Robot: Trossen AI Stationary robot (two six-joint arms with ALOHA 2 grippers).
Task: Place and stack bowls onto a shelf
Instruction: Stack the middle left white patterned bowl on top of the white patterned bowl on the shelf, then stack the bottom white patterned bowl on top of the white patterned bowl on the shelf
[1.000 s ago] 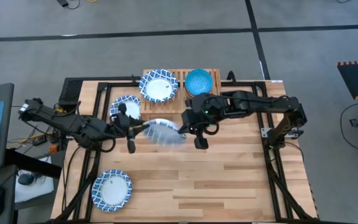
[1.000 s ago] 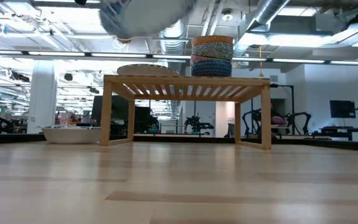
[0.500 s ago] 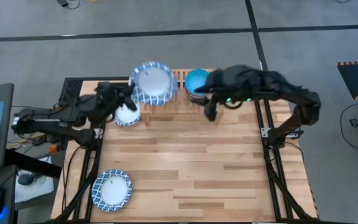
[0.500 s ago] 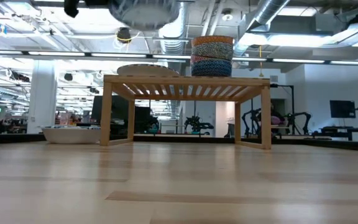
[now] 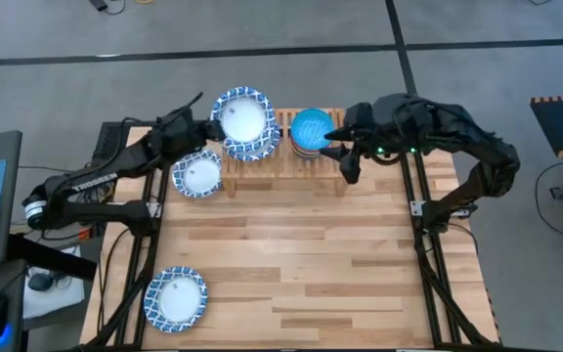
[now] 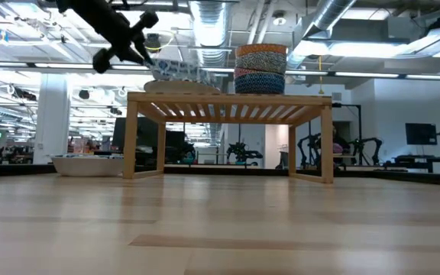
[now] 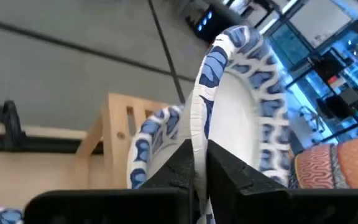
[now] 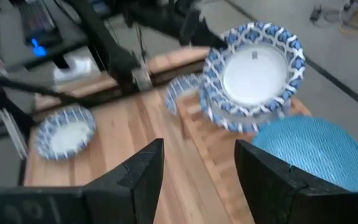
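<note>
Left end effector [image 7: 199,163] grips patterned dish [image 7: 241,106] over shelf [image 5: 281,156]; left arm reads "TROSSEN".

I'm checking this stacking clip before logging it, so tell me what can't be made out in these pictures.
- Whether the held dish touches the dish beneath it on the shelf: high view, it covers that dish.
- How many bowls form the stack: high view shows only the top bright blue bowl and parts of rims below it.
- Left pincer fingertips: left wrist view, cut off by the dish rim.
</note>
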